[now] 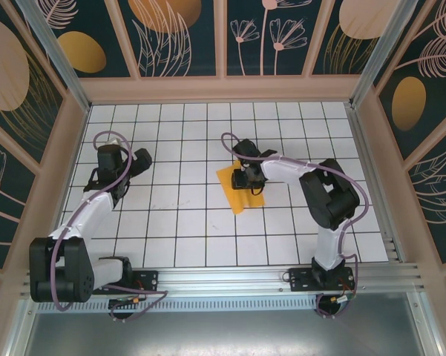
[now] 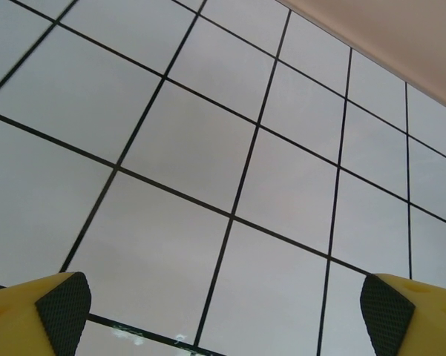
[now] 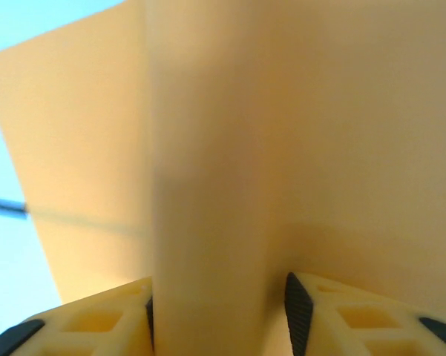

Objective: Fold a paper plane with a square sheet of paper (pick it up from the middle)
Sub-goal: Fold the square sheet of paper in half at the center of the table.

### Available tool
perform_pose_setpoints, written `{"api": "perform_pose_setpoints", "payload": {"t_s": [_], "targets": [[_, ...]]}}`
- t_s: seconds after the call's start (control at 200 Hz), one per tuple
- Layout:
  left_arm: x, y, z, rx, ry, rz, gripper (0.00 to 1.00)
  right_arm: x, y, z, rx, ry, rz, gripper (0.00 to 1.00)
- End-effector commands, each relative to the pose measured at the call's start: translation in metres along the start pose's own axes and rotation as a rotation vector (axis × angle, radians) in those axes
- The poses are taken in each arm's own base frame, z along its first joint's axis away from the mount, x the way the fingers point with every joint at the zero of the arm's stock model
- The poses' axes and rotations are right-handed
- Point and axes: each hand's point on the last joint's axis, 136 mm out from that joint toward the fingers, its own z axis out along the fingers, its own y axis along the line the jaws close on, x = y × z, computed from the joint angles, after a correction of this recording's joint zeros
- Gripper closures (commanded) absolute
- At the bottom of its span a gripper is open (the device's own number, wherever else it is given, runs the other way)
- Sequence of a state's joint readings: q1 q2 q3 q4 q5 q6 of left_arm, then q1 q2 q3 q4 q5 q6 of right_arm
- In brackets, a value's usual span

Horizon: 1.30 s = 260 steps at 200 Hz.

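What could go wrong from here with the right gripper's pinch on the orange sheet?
1. The square sheet of paper stands bunched in a ridge between the pads of the right gripper. That may press in a stray, off-centre crease.
2. The ridge looks broad and is not yet pinched, so the sheet might slip out or tear on lifting.
3. The left gripper hangs open over bare tiles, away from the sheet. Nothing steadies the sheet if it drags or swings.
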State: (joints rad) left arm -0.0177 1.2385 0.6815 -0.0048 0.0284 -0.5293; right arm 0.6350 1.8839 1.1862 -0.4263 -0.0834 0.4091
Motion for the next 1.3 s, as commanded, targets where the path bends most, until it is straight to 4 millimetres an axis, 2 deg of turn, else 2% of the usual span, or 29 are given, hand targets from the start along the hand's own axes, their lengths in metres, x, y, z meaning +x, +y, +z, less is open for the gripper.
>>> {"api": "perform_pose_setpoints", "payload": {"t_s": [0.0, 0.115, 0.195, 0.265, 0.46, 0.615, 0.831, 0.946, 1.126, 1.161, 1.296], "targets": [[0.010, -0.010, 0.005, 0.059, 0.075, -0.071, 0.09, -0.002, 0.058, -0.032, -0.312, -0.009, 0.032, 0.57], [0.021, -0.024, 0.006, 0.137, 0.116, -0.116, 0.17, -0.012, 0.085, -0.058, -0.482, -0.060, 0.058, 0.62], [0.028, -0.041, 0.004, 0.212, 0.135, -0.136, 0.22, -0.015, 0.095, -0.069, -0.565, -0.075, 0.080, 0.66], [0.037, -0.055, 0.002, 0.254, 0.151, -0.137, 0.24, -0.013, 0.097, -0.071, -0.611, -0.070, 0.099, 0.68], [0.070, -0.103, 0.002, 0.378, 0.224, -0.137, 0.29, -0.004, 0.081, -0.050, -0.606, -0.033, 0.158, 0.70], [0.100, -0.132, 0.006, 0.436, 0.287, -0.120, 0.34, 0.004, 0.066, -0.030, -0.567, -0.005, 0.193, 0.70], [0.144, -0.171, 0.015, 0.510, 0.382, -0.095, 0.53, 0.013, 0.046, -0.011, -0.509, 0.017, 0.223, 0.69], [0.163, -0.185, 0.023, 0.526, 0.428, -0.078, 0.66, 0.017, 0.041, -0.005, -0.497, 0.029, 0.230, 0.69], [0.181, -0.202, 0.032, 0.534, 0.469, -0.047, 0.83, 0.021, 0.038, -0.001, -0.484, 0.044, 0.228, 0.68], [0.192, -0.198, 0.040, 0.512, 0.494, -0.041, 0.85, 0.022, 0.038, 0.000, -0.483, 0.046, 0.229, 0.68], [0.209, -0.198, 0.051, 0.472, 0.538, -0.005, 0.92, 0.023, 0.037, 0.001, -0.475, 0.053, 0.231, 0.68]]}}
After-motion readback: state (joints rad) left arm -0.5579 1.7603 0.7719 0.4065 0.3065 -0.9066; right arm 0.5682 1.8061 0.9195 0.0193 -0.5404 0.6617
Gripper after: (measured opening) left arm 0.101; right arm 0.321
